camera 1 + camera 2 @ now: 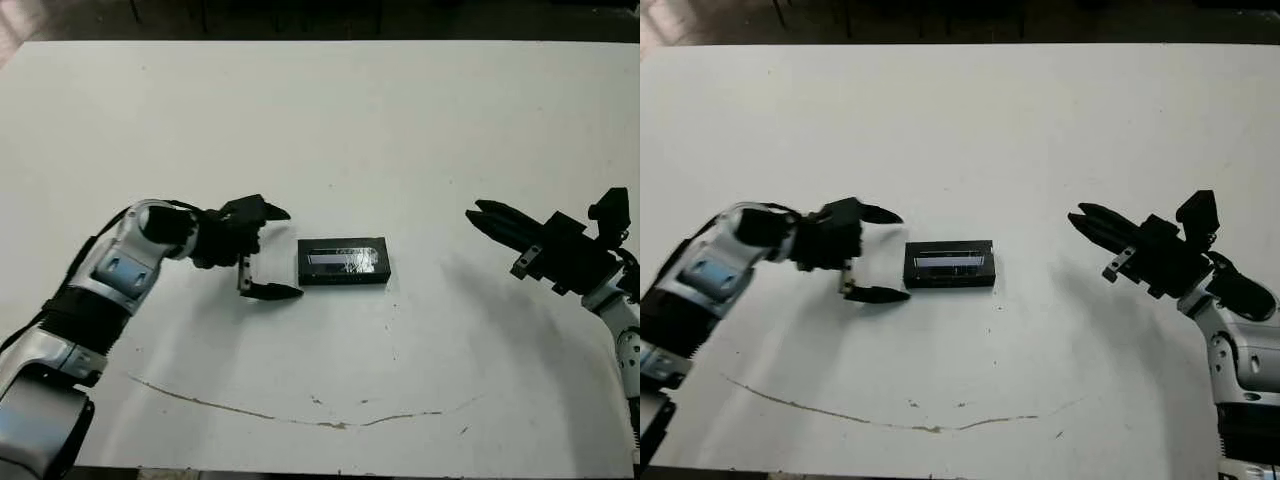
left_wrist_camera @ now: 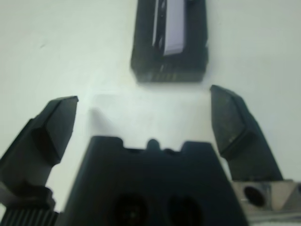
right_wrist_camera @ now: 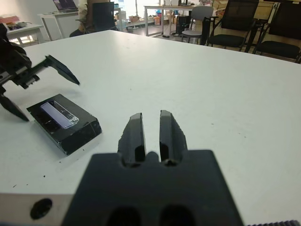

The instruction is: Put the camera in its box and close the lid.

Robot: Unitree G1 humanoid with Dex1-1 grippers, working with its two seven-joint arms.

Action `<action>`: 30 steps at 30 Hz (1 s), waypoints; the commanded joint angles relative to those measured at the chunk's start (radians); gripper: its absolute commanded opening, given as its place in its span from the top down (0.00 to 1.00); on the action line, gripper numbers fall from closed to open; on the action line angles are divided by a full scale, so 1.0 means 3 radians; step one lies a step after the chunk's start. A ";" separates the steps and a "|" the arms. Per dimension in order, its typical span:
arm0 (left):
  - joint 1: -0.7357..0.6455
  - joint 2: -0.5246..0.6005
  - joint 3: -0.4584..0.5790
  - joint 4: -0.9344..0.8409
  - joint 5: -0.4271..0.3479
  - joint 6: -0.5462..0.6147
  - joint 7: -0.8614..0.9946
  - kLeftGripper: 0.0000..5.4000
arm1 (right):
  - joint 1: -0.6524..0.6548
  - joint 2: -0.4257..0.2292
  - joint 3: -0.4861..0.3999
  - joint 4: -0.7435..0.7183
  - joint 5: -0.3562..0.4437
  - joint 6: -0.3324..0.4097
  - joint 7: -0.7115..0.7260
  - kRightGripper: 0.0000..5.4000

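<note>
A black box (image 1: 342, 279) lies flat at the table's middle, with the lid (image 1: 342, 258) on top of it, its silvery strip facing up. No camera shows in any view. My left gripper (image 1: 290, 252) is open just left of the box, one finger on each side of the box's short end and a small gap from it. The left wrist view shows the box (image 2: 169, 70) beyond the spread fingertips (image 2: 225, 108). My right gripper (image 1: 472, 212) is shut, well to the right of the box and pointing past its far side, with nothing in it.
A thin brownish scratch (image 1: 300, 415) runs across the table near its front edge. Beyond the table's far side, the right wrist view shows office chairs (image 3: 235, 28) and desks.
</note>
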 commanded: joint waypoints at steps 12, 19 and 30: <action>0.0863 0.0367 0.0996 -0.0788 -0.0493 0.0548 0.0635 0.05 | -0.0030 0.0063 0.0040 0.0111 -0.0006 -0.0044 0.0008 1.00; 0.1390 -0.0804 0.1254 -0.2226 -0.0556 0.0892 0.2428 0.34 | -0.0056 0.0089 0.0057 0.0110 -0.0060 -0.0070 -0.0062 1.00; 0.1427 -0.1664 0.0257 -0.2958 -0.0620 0.1864 0.3089 0.83 | -0.0041 0.0190 0.0073 0.0087 -0.0086 -0.0120 -0.0187 1.00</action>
